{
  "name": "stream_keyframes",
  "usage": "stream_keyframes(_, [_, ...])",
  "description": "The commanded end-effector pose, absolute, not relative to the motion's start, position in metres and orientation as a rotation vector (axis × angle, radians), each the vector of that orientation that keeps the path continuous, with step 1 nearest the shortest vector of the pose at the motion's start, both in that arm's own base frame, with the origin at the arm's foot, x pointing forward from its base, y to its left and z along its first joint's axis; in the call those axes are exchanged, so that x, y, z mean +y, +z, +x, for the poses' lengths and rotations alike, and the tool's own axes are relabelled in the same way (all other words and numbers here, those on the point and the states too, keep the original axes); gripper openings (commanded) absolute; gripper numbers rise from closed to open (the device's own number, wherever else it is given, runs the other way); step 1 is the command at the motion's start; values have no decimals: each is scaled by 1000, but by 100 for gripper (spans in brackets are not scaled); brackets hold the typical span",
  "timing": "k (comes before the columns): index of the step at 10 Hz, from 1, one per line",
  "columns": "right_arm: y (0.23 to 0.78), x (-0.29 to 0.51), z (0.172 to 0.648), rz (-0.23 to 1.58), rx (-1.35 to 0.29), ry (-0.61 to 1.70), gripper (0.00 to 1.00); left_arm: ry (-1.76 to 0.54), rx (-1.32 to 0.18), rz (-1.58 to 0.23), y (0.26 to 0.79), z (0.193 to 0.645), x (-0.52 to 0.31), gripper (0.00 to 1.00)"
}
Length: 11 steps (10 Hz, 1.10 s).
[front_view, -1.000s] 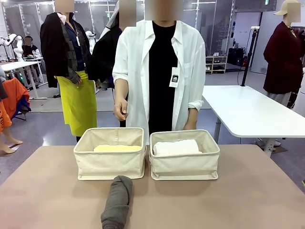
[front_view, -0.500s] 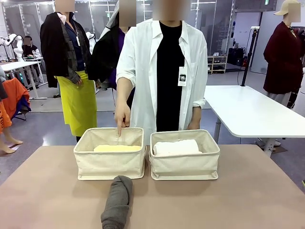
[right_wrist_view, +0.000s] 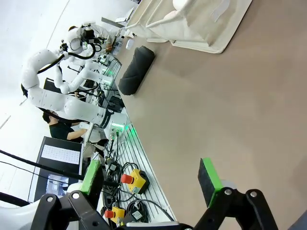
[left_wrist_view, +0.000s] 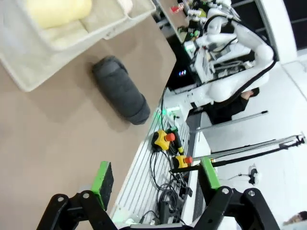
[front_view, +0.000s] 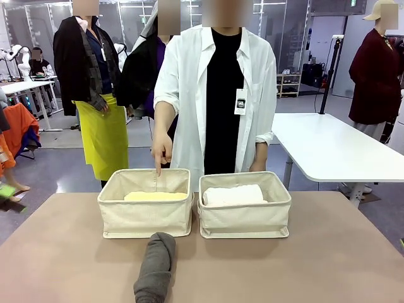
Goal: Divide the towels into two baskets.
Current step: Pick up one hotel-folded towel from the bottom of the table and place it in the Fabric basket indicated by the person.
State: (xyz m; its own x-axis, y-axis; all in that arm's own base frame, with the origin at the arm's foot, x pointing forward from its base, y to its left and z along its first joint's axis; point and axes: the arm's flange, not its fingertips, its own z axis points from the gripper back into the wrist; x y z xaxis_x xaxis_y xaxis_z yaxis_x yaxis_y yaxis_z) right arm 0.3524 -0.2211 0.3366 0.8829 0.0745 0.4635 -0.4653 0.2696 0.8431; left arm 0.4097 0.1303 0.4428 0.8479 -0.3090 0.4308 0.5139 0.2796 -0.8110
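Before the baskets (front_view: 145,218), grey towel (front_view: 155,268) lies lengthwise toward the robot; both grippers (left_wrist_view: 156,179) (right_wrist_view: 151,177) spread apart

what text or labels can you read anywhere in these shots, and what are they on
None can be read.
Small white badge on the person's white shirt: dark mark, too small to read.
Dark monitor screen behind the table in the right wrist view: a pale window, text too blurred.
Two beige canvas baskets, the dark grey towel roll and the yellow stop-button boxes: no print visible.
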Motion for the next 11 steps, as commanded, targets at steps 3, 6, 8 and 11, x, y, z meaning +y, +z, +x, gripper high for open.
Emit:
stream_keyframes(3, [340,-220,349,1250,-372,378,100,-474,-42,-874,471,396,25,90])
stream_keyframes(6, [340,-220,349,1250,-372,378,100,-398,-96,-672,441,361,-60,90])
stream_keyframes(8, [340,-220,349,1250,-372,378,100,-335,-157,-642,412,348,-92,90])
stream_keyframes(11, [340,-220,349,1250,-372,378,100,-374,-246,-657,412,343,-107,90])
